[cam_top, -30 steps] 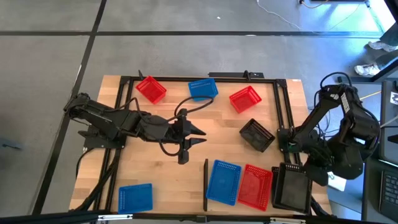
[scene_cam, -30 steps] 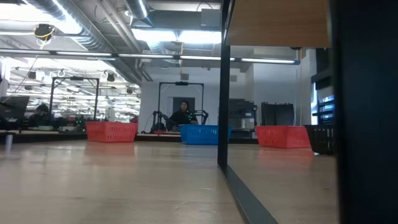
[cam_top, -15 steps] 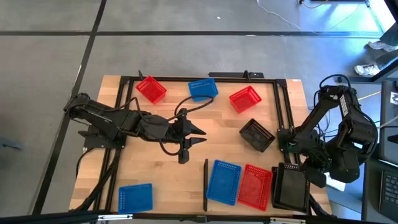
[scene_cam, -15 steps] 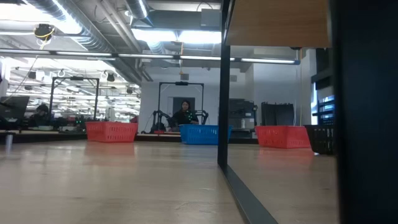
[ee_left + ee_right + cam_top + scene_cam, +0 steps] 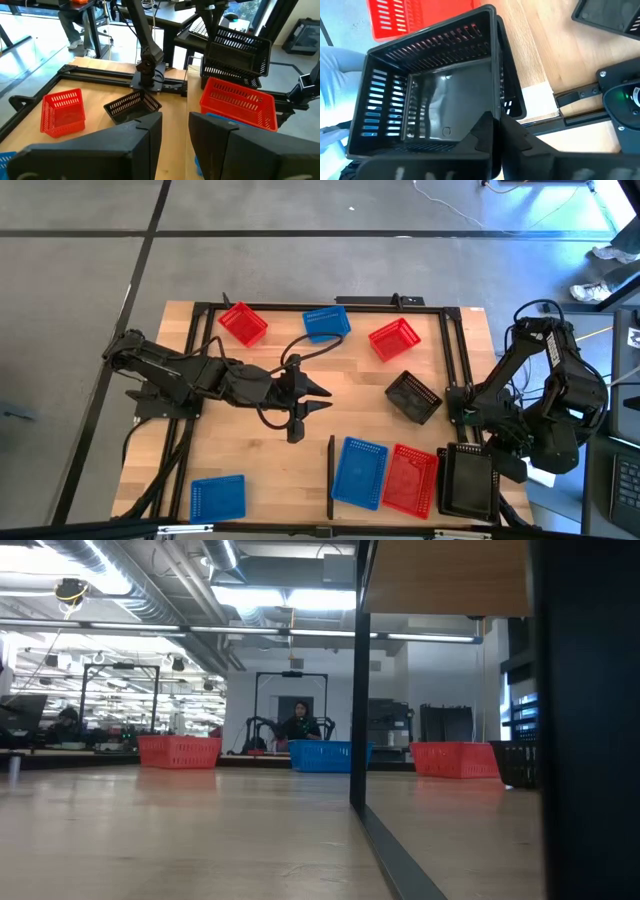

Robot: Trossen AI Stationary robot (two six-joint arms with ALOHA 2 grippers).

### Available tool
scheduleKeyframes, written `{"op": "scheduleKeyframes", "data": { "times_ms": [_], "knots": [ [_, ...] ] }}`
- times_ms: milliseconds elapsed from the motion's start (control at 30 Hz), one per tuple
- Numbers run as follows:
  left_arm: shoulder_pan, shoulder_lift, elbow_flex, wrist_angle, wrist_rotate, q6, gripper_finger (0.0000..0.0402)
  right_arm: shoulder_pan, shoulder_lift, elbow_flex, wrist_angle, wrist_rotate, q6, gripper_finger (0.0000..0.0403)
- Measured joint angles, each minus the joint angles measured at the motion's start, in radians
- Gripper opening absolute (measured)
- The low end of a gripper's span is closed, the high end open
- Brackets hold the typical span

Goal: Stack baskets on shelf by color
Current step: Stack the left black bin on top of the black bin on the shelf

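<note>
Black basket (image 5: 468, 482) sat at the shelf's right end, beside the red basket (image 5: 410, 479), its wall pinched by the right gripper (image 5: 495, 131) (placement step). Next move: release, withdraw. Left gripper (image 5: 318, 398) hung open mid-table.

Butcher-block table (image 5: 250, 450), red baskets (image 5: 243, 323), blue baskets (image 5: 217, 497), black basket (image 5: 413, 397)

No readable text

None of the four views shows any legible word, label, brand, number or sign on the baskets, arms, tabletop or room beyond.
</note>
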Motion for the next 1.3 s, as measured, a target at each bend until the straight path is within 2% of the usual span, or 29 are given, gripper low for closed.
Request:
{"op": "scheduleKeyframes", "data": {
  "times_ms": [200,567,667,833,967,1300],
  "knots": [
    [0.0,0.0,0.0,0.0,0.0,0.001,0.0089,0.0,0.0,0.0,0.0,0.0,-0.005,0.0047],
    [0.0,0.0,0.0,0.0,0.0,0.002,0.0089,-0.001,0.0,0.0,0.006,0.017,-0.061,0.0063],
    [0.0,0.0,0.0,0.0,0.0,0.002,0.0089,-0.001,0.0,0.0,0.007,0.016,-0.06,0.0055],
    [0.0,0.0,0.0,0.0,0.0,0.002,0.0089,-0.001,0.0,0.0,0.007,0.016,-0.06,0.0009],
    [0.0,0.0,0.0,0.0,0.0,0.002,0.0089,-0.001,0.0,0.0,0.007,0.017,-0.061,0.0009],
    [0.0,0.001,0.001,0.0,0.0,0.002,0.0089,-0.001,0.0,0.001,0.035,0.135,-0.117,0.0003]
  ]
}}
